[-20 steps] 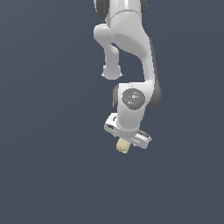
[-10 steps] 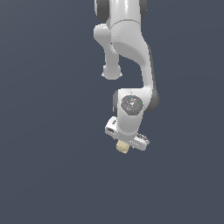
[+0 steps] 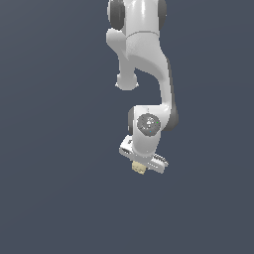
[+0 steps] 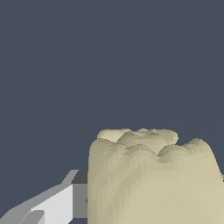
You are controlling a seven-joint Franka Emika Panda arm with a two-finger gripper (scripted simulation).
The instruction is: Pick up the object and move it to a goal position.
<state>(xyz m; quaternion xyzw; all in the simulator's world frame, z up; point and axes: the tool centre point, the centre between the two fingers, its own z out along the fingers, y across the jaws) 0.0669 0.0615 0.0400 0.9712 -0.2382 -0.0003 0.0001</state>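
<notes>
Below the white arm [image 3: 149, 64], at about 6 o'clock from its round wrist joint, the pincer [image 3: 140, 166] points down with the pale yellow-beige block [image 3: 139, 168] clamped between its fingers. From the wrist camera the block [image 4: 153, 179] fills the near field, lumpy on its far face, with one grey-white finger [image 4: 52, 203] pressed against its side, over a plain dark background.

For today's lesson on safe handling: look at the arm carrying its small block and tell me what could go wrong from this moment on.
1. The block is far smaller than the gripper and pokes out below it, so the hold may be shallow; a quick swing might let it slip.
2. In the wrist view the block has a lumpy surface, so the one visible finger may press unevenly and the block could twist.
</notes>
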